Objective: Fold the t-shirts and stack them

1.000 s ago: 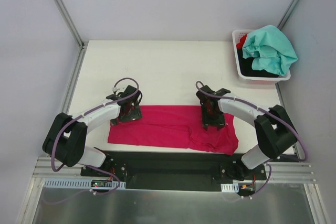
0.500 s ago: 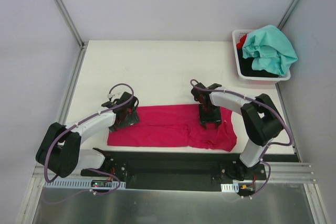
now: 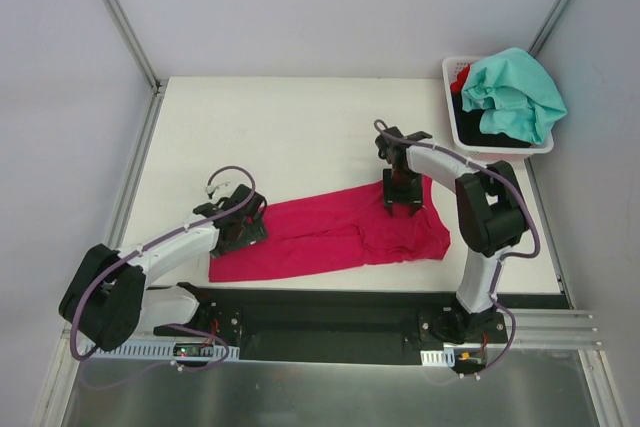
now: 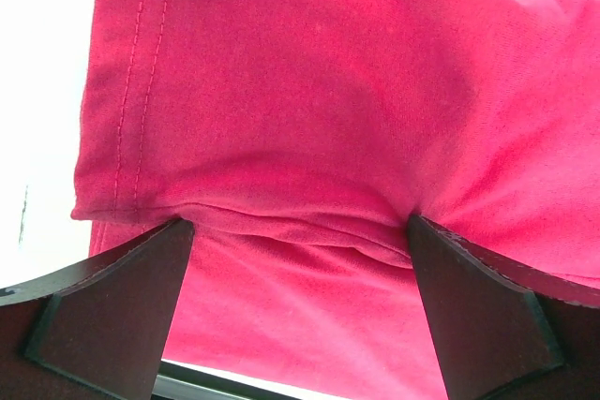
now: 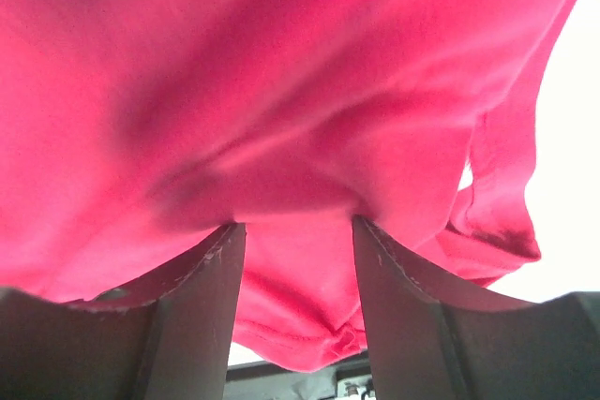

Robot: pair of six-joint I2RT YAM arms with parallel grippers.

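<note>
A magenta-pink t-shirt, folded into a long strip, lies slanted across the near part of the table, its right end farther back. My left gripper stands wide open on the shirt's left end, both fingertips pressing the cloth with a ridge of fabric between them; in the left wrist view the gripper holds nothing. My right gripper rests on the right end, jaws part-way open, tips pushed into the cloth. In the right wrist view the gripper shows fabric across the gap, not pinched.
A white plastic basket stands at the back right corner with a teal-mint shirt heaped on top, a black one beneath and a red one at its far left. The table's near edge runs just below the pink shirt.
My right gripper has slid toward the back of the table, dragging the shirt's right end with it, so the strip now slants. My left gripper stayed on the left end, shifting slightly nearer.
</note>
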